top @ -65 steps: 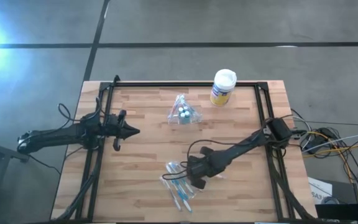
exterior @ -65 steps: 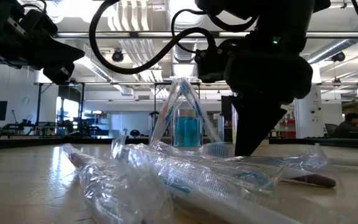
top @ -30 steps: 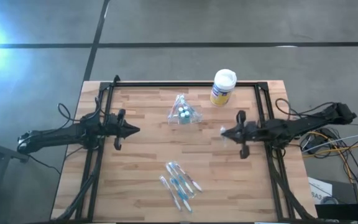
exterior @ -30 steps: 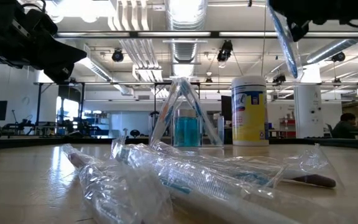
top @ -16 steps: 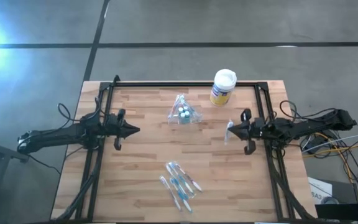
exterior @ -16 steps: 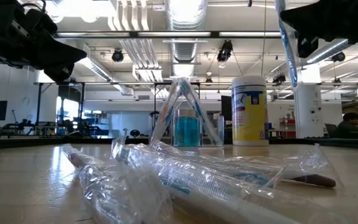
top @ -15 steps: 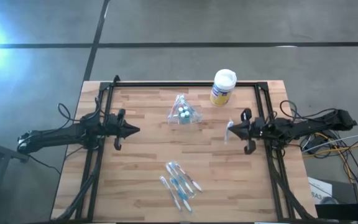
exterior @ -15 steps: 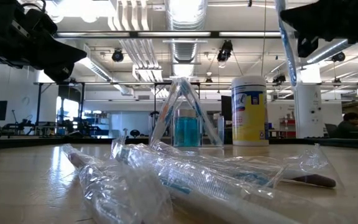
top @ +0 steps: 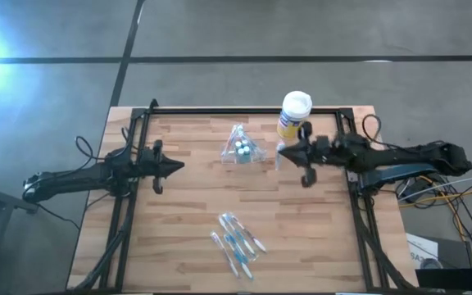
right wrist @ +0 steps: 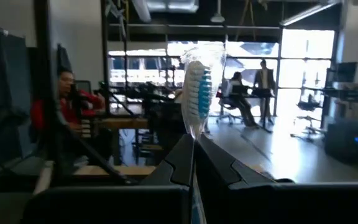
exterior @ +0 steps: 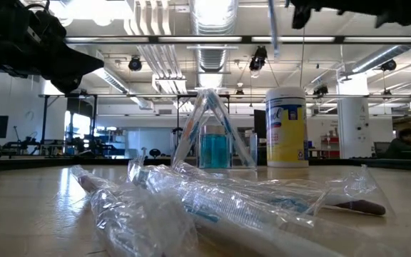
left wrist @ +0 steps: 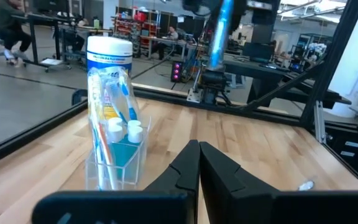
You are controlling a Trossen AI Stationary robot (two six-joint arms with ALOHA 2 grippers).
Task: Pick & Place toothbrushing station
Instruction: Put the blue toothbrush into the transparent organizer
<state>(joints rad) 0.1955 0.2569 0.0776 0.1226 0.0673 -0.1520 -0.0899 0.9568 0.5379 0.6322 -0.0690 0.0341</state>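
Near the front edge of the worktop [top: 179, 213] lie wrapped toothbrushes [top: 236, 242]; the left gripper [top: 170, 166] waits at the left edge, jaws together; toward the back edge stands the toothbrushing station [top: 241, 147]; beside it, near the yellow canister [top: 293, 115], the right gripper [top: 281, 151] is clamped on a blue-white toothbrush [right wrist: 199, 81]; it should align over the cup, then lower straight.

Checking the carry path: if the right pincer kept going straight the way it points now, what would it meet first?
Probably the clear cup of toothbrushes and small tubes. The right pincer, shut on a wrapped toothbrush, points left toward it, but it rides high and might pass above.
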